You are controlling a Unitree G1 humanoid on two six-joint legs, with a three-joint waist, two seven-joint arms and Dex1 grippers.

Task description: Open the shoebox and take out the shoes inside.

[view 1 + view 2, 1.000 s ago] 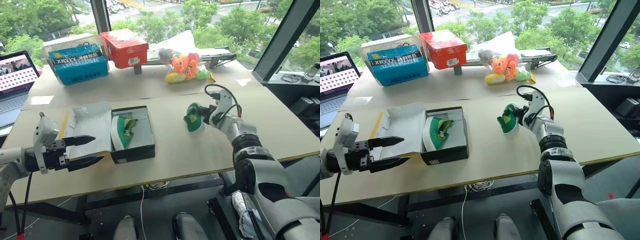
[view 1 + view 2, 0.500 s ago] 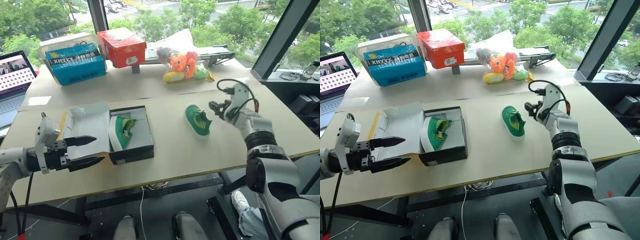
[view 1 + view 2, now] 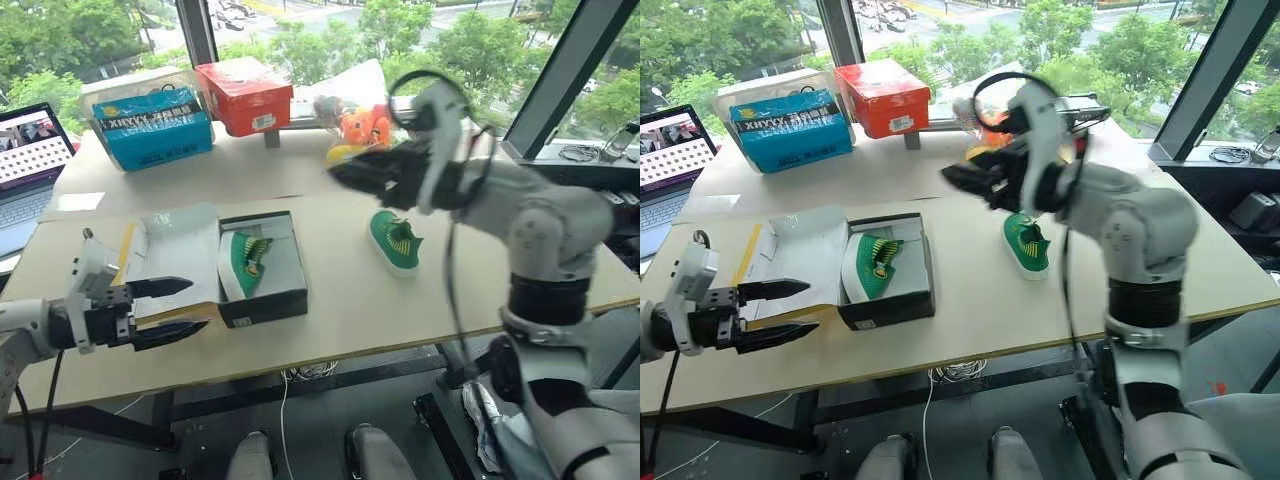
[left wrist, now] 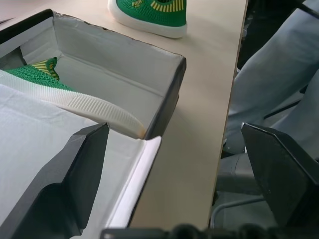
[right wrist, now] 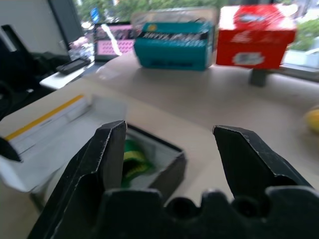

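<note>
- The shoebox (image 3: pixel 262 268) lies open near the worktop's (image 3: pixel 330 330) front edge, one shoe (image 3: pixel 243 263) inside.
- The other shoe (image 3: pixel 394 241) rests mid-worktop.
- The right hand (image 3: pixel 352 172) hovers wide, empty.
- The left hand (image 3: pixel 175 309) spreads wide beside the lid (image 3: pixel 170 250).

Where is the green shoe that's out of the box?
In the head views, that green shoe lies on the table, to the right of the open shoebox and in front of the plush toys.

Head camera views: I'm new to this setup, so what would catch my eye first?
The open shoebox near the table's front edge, one green sneaker inside, the other sneaker on the table to its right. The right gripper hangs open above the table between them; the left gripper is open by the lid.
</note>
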